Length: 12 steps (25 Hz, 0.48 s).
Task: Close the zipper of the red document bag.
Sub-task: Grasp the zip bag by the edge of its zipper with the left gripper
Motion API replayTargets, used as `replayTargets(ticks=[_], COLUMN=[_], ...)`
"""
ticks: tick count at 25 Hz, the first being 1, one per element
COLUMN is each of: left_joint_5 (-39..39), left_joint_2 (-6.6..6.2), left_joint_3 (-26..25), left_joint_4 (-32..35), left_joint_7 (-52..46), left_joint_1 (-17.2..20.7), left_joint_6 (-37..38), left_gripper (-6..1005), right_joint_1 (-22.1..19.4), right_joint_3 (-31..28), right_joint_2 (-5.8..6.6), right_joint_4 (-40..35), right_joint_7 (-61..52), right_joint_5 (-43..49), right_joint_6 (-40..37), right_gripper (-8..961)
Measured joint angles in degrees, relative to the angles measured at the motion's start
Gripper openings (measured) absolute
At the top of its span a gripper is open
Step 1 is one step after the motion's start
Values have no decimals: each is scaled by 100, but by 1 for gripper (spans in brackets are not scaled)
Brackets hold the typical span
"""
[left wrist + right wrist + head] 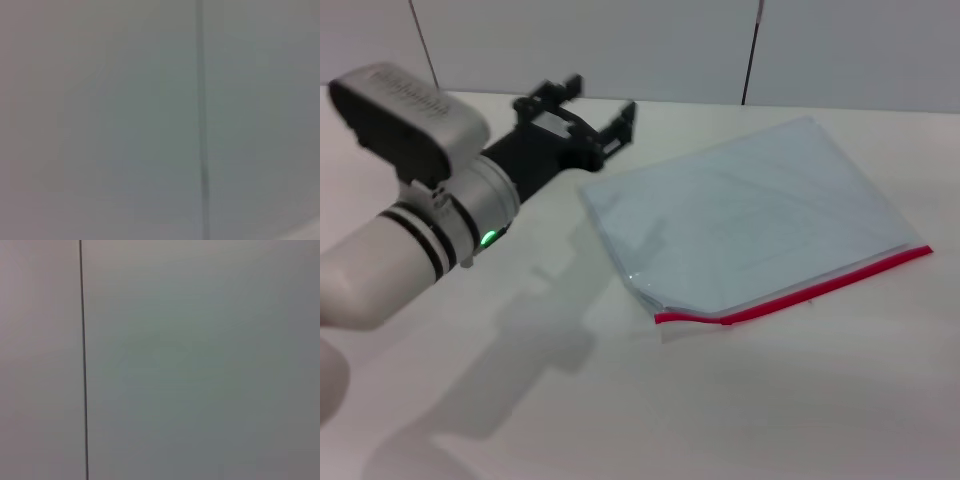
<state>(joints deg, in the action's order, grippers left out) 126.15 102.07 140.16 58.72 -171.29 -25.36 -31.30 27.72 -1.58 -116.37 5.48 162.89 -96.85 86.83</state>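
Pincer (pixel 588 112) spread; right arm unseen.

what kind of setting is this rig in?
Probably a lab or test bench, not a lived-in room: a bare white table against plain panelled wall, only the red document bag laid out, and the left gripper open above the table beside it.

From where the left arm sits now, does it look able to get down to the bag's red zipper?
Probably yes. The left claw hangs open above the table, beside the document bag's far corner. The zipper runs along the bag's near edge with nothing lying over it or between them.
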Motion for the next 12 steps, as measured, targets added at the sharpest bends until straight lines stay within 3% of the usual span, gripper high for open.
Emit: replayTargets(ticks=[3, 7, 9, 10, 12], left_joint_5=[92, 704, 1139, 1457, 1709], left_joint_2=[-366, -655, -732, -725, -635], left_joint_3=[-27, -141, -274, -417, -639], left_joint_4=[770, 1636, 2117, 2497, 2844], left_joint_7=[30, 44, 62, 132, 325], left_joint_1=[-29, -21, -19, -2, 50], left_joint_6=[962, 2377, 3363, 4177, 5018], left_gripper=[741, 740, 740, 740, 740], right_joint_1=[-5, -23, -29, -30, -30], right_joint_3=[0, 0, 0, 0, 0], right_joint_2=[0, 0, 0, 4, 6], right_joint_4=[-3, -3, -3, -3, -3], right_joint_7=[-1, -3, -3, -3, -3], right_joint_5=[0, 0, 0, -2, -4], right_joint_6=[0, 0, 0, 0, 0], right_gripper=[852, 852, 851, 851, 852])
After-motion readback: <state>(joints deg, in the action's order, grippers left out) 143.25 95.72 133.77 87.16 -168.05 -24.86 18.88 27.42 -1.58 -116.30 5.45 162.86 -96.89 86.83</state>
